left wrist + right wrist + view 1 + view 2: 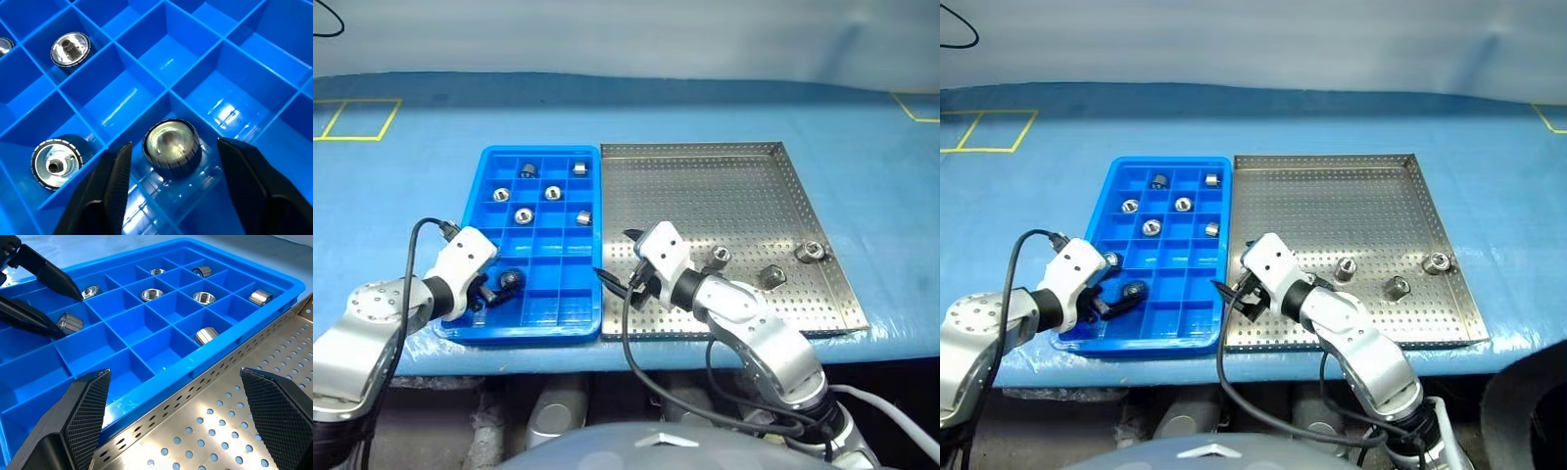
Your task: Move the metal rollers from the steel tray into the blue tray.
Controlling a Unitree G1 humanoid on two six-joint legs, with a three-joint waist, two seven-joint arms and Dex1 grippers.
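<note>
The blue tray (558, 311) lies on the left and holds several metal rollers (522, 215) in separate compartments. To its right sits the steel tray (705, 191), with three rollers (721, 257) (771, 277) (811, 251) near its front right. My left gripper (173, 144) is open over the blue tray's front left. One roller (171, 148) lies in a compartment between its fingers, with a gap on each side. My right gripper (173, 377) is open and empty above the steel tray's front left corner, pointing at the blue tray.
Both trays rest on a table under a blue cover (862, 147), near its front edge. Yellow tape marks (357, 117) lie at the far left and far right. Black cables (416, 245) hang from both wrists.
</note>
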